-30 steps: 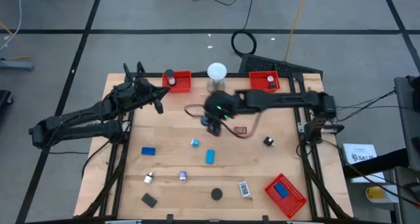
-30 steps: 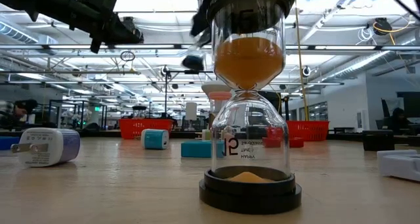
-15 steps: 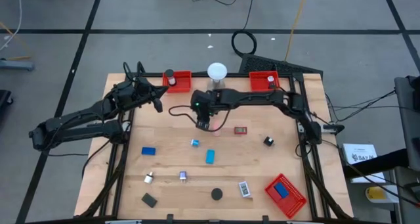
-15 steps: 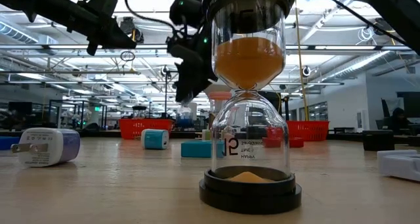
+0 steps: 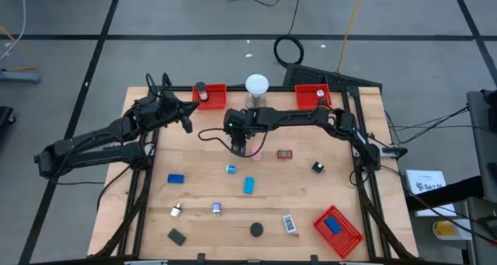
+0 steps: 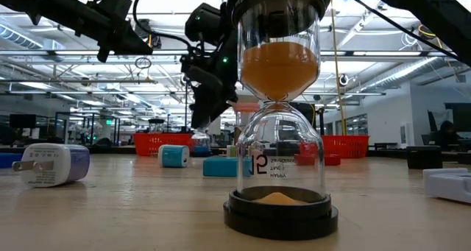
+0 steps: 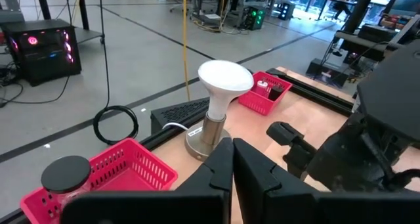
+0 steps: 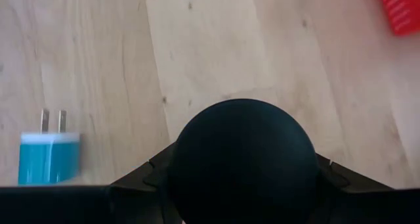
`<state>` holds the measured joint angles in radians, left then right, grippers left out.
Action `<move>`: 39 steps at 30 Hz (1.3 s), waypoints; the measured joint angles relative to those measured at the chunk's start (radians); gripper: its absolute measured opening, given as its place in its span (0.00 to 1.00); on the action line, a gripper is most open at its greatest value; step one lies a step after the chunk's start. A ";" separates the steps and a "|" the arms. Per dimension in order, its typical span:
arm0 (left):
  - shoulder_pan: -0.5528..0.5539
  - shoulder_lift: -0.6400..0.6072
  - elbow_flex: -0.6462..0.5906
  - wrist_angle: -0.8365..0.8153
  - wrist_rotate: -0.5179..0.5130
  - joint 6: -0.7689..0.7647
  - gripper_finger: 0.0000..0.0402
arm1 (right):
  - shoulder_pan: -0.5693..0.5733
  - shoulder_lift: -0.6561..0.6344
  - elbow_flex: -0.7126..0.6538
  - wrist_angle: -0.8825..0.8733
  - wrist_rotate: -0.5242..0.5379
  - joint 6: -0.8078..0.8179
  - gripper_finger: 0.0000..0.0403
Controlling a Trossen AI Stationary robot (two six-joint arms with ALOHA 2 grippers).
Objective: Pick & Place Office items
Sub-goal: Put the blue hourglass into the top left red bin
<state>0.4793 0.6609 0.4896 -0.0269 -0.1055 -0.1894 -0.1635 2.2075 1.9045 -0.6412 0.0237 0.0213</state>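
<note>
My right gripper (image 5: 241,147) reaches out over the middle of the table and slants down. It is shut on a black round item (image 8: 239,155) that fills the right wrist view. Just beyond it a blue charger with two prongs (image 8: 49,158) lies flat on the wood. Other office items lie scattered over the table: a blue block (image 5: 248,186), another blue one (image 5: 176,179), a red piece (image 5: 285,154), a small black piece (image 5: 317,167). My left gripper (image 5: 189,123) hangs shut and empty over the far left of the table. My right gripper pinches the black round item by two opposite sides (image 8: 180,168) between its two fingers (image 8: 141,181). It slants down from the table's right and far side. The item bulges out past the fingers and hides their tips. It stands on the wood.
Red mesh trays stand at the far edge (image 5: 211,95) (image 5: 313,96) with a white globe (image 5: 256,86) between them. A third tray (image 5: 349,235) sits near right with a blue item. An hourglass (image 6: 280,111) stands at the near edge, close to the low camera.
My right gripper has come down toward the tabletop and shifted a little toward the table's left, its arm stretching out lower. Most of the drop came early in the second. My left arm has kept still.
</note>
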 joint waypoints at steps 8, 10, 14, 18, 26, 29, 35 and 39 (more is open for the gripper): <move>0.000 0.000 0.000 0.000 -0.001 0.000 0.03 | -0.010 0.000 -0.014 0.036 -0.001 0.006 0.51; 0.000 0.000 0.000 0.000 -0.001 0.000 0.02 | -0.011 0.000 -0.045 0.075 0.002 0.011 0.49; 0.000 0.000 0.000 0.000 -0.001 -0.001 0.01 | -0.010 -0.002 -0.070 0.103 0.003 0.031 0.46; 0.000 0.000 0.000 0.000 -0.001 -0.002 0.03 | -0.005 -0.002 -0.071 0.112 0.002 0.035 0.51; 0.000 0.000 0.000 0.000 0.000 -0.023 0.01 | 0.004 -0.046 -0.073 0.144 0.003 0.073 0.67; 0.000 0.000 0.000 0.000 0.000 -0.027 0.04 | 0.003 -0.096 -0.073 0.150 0.009 0.079 0.70; 0.000 0.000 0.000 0.002 0.000 -0.030 0.06 | 0.004 -0.217 -0.073 0.132 0.058 0.041 0.70; -0.001 0.000 0.000 0.028 0.002 -0.062 0.06 | -0.004 -0.304 -0.072 0.062 0.066 -0.006 0.65</move>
<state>0.4786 0.6609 0.4896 0.0012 -0.1038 -0.2512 -0.1673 1.9036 1.8320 -0.5791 0.0900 0.0155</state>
